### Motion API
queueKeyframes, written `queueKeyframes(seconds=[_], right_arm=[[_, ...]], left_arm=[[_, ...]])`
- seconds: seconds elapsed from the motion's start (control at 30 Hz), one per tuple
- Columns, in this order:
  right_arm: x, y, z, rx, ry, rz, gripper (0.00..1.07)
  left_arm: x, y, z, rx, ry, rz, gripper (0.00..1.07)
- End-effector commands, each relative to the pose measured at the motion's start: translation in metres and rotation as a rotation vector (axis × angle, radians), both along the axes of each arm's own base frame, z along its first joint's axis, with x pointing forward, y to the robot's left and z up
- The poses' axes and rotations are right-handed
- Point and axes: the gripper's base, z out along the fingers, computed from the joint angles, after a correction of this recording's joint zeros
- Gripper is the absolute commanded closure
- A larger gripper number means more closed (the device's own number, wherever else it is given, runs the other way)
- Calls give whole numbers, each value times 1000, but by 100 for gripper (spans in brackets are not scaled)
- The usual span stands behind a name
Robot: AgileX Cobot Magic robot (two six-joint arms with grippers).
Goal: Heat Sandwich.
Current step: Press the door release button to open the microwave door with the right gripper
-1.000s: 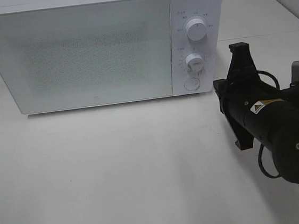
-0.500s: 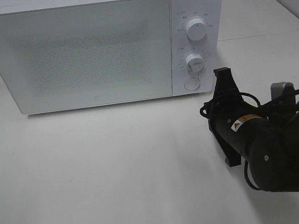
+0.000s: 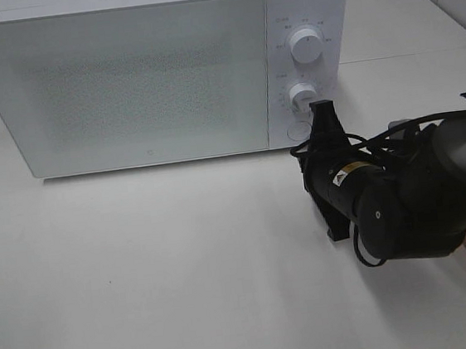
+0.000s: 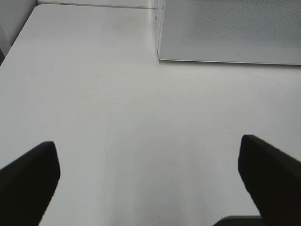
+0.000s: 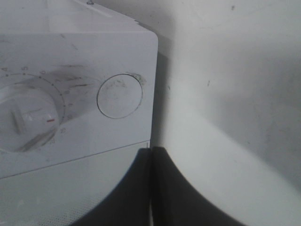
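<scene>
White tabletop (image 3: 144,275) lay beneath your right gripper (image 5: 150,151), jaws pressed together; the round button (image 5: 119,95) on the microwave (image 5: 94,52) sat just ahead.

Dial markings (image 5: 23,68) on the microwave (image 3: 123,78) blur beyond reading — only a warning-triangle sticker (image 3: 343,176) shows, on the right arm (image 3: 411,206).

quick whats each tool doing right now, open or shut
Left tool: open, holding nothing.
Right tool: shut, holding nothing, near the round button.

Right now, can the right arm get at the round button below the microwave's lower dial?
Probably yes: the shut right gripper hangs close in front of the round button, and nothing shows between them.
</scene>
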Motion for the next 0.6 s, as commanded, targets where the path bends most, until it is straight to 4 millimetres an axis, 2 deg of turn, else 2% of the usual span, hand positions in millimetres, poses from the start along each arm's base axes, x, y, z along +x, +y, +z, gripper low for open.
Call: queueKeyframes(seconds=[0.03,0.33,0.6], right_arm=[[14,-1,5,9,-15,14,106],[33,-3,-2,10,-32,11,107],[42,-1,3,0,-64,15,107]], left_arm=[[-3,-1,0,-12,-33,-9,9],[-3,-1,0,-12,-33,-9,9],[-2,-1,0,-12,-26,-9,9]])
